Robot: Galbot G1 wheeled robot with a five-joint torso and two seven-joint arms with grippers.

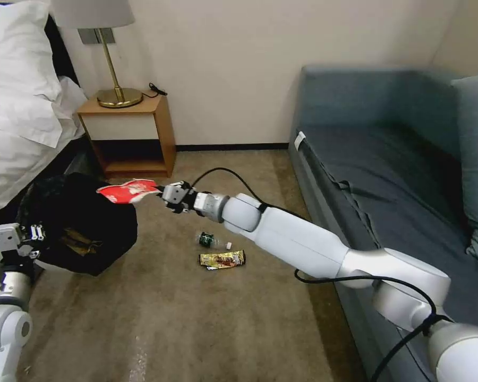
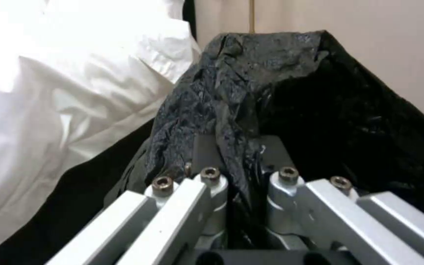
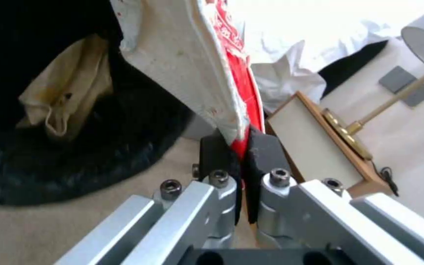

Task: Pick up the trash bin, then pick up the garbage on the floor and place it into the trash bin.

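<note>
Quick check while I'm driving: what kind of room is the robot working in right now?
Most likely a hotel room or bedroom: a bed with white linen, a wooden nightstand carrying a brass lamp, and a blue-grey sofa along the wall, all on beige carpet.

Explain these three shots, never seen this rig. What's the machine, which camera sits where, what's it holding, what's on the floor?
It is a wheeled robot with two arms, each ending in a two-fingered tool. The wide shot comes from a camera on its head, looking down at a carpeted bedroom floor between a bed and a sofa. The other two come from cameras on each wrist, looking along the fingers.

The left tool is shut on the black bag liner of the trash bin, holding the bin tilted with its mouth toward the right arm. The right tool pinches a red-and-white wrapper at the bin's rim. The right wrist view shows a yellowish-brown piece of litter, possibly a banana peel, already in the bin.

On the carpet lie a small bottle and a gold snack wrapper.
</note>
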